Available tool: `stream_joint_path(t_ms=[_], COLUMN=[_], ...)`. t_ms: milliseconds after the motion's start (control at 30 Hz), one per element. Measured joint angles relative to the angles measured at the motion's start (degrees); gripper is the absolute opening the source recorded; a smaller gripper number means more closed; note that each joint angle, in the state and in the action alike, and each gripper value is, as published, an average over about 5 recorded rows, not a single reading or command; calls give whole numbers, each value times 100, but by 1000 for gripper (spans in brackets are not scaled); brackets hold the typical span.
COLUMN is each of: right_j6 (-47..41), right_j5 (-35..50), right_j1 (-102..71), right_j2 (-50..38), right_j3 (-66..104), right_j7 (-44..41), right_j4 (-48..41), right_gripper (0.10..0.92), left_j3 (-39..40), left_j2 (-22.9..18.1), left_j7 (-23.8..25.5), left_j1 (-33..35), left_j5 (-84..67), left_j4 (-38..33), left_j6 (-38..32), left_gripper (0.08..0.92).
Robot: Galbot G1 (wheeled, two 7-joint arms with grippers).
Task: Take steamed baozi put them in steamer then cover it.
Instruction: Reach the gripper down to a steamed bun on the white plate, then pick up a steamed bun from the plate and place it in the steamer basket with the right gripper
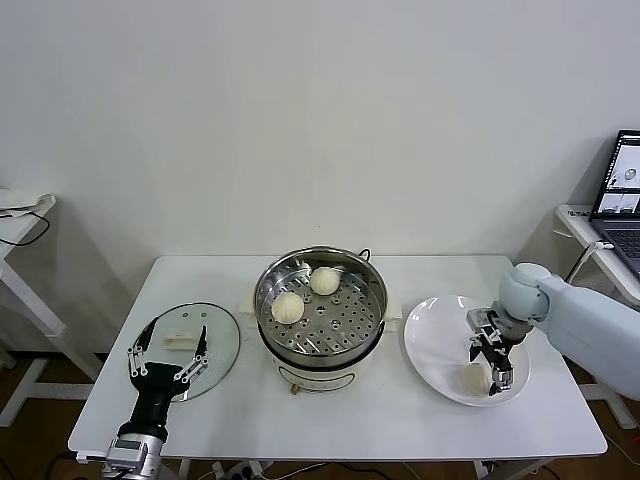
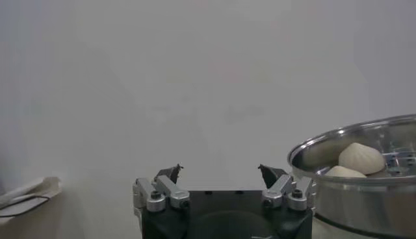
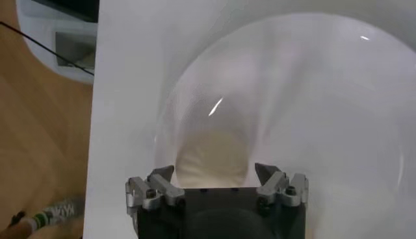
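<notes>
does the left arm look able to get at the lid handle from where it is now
Probably yes. The left gripper is open and held level, well above the lid, which lies flat on the table, and nothing sits between its fingers and the white handle. The steamer stands off to the side.

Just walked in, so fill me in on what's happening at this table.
The right tool is down over the plate, its fingers either side of the one bun on it, not yet closed. Two buns already sit in the steamer. The lid lies on the table to the steamer's left, with the left tool open and waiting above it.
</notes>
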Motion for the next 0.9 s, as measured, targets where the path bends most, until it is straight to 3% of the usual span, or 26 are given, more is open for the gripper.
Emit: stream_joint_path(t_ms=[267,900], right_j6=[23,231], right_j5=[-45,522], right_j1=[-84,907], right_j2=[47,-210], right_j3=[114,-229], right_j7=[-6,-232], right_j4=[-54,219], right_gripper=[617,602], left_j3=[34,98], left_j2=[-4,19], left_j7=[17,24], left_j1=[-27,-25], left_j5=[44,113], left_j4=[51,19], left_j6=[-14,-8], left_gripper=[823,823])
